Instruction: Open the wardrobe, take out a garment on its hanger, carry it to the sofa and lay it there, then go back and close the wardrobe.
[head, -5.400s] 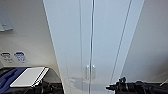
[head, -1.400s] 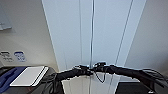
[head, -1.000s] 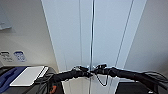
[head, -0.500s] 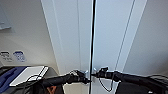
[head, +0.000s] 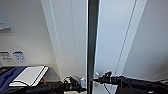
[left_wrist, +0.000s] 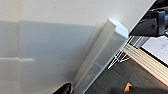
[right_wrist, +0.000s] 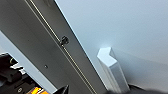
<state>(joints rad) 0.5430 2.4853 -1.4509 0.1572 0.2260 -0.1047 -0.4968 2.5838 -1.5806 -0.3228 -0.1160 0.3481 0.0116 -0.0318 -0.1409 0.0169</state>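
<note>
I stand close before the tall white two-door wardrobe (head: 75, 37), whose doors are parted by a narrow dark gap down the middle. My left gripper (head: 81, 86) sits at the left door's inner edge and my right gripper (head: 98, 79) at the right door's, each by a small white vertical handle (right_wrist: 111, 67). I cannot tell whether either gripper's fingers are spread or pinching a handle. A white-and-blue folded pile (head: 27, 76) lies off to my left.
</note>
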